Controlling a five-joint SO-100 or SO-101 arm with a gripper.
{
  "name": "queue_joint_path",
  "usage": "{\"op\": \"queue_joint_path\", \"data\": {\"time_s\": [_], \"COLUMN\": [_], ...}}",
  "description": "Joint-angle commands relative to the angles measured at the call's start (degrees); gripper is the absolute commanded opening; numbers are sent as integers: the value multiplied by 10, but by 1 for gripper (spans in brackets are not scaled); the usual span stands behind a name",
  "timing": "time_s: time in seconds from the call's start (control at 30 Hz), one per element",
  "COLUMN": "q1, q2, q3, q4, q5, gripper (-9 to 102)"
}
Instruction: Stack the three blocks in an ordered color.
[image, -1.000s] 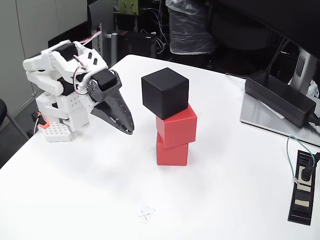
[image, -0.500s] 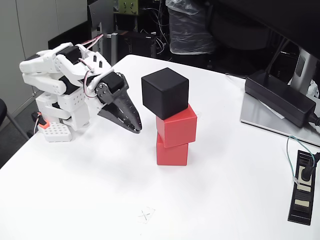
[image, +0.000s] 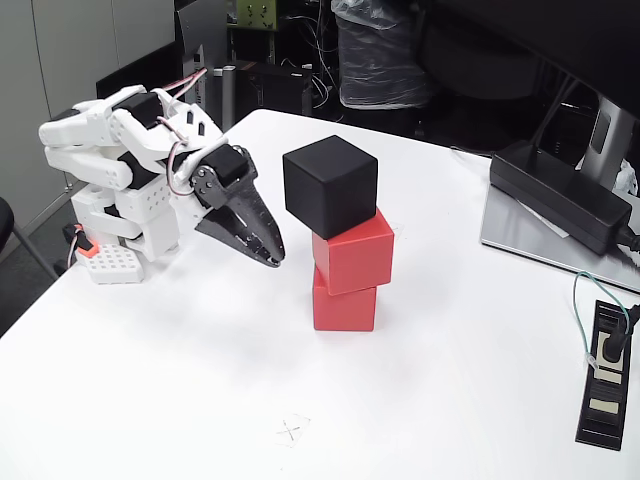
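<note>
Three blocks stand in one stack near the middle of the white table (image: 200, 380). A black block (image: 330, 185) sits on top, turned a little. Under it is a red block (image: 355, 250), and another red block (image: 344, 299) rests on the table. My gripper (image: 273, 258) is to the left of the stack, folded low over the arm's base, its black fingers pointing down and right. The fingers are together with nothing between them, and a gap separates them from the stack.
A long black power brick (image: 560, 195) lies on a grey stand at the right edge. A power strip (image: 606, 385) with a green cable sits at the lower right. A small pencilled X mark (image: 291, 431) is on the table's front. Cluttered equipment stands behind the table.
The arm shifted slightly right and down between the first two frames, bringing the fingertips a little nearer the stack. Since half a second ago nothing has moved.
</note>
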Motion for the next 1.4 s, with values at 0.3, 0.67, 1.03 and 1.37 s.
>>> {"op": "queue_joint_path", "data": {"time_s": [0.3,0.67,1.03,1.37], "q1": [4,11,11,11], "q2": [0,0,1,1], "q3": [-4,-4,-4,-4], "q4": [-9,-9,-9,-10], "q5": [-2,4,28,88], "gripper": [0,0,0,0]}}
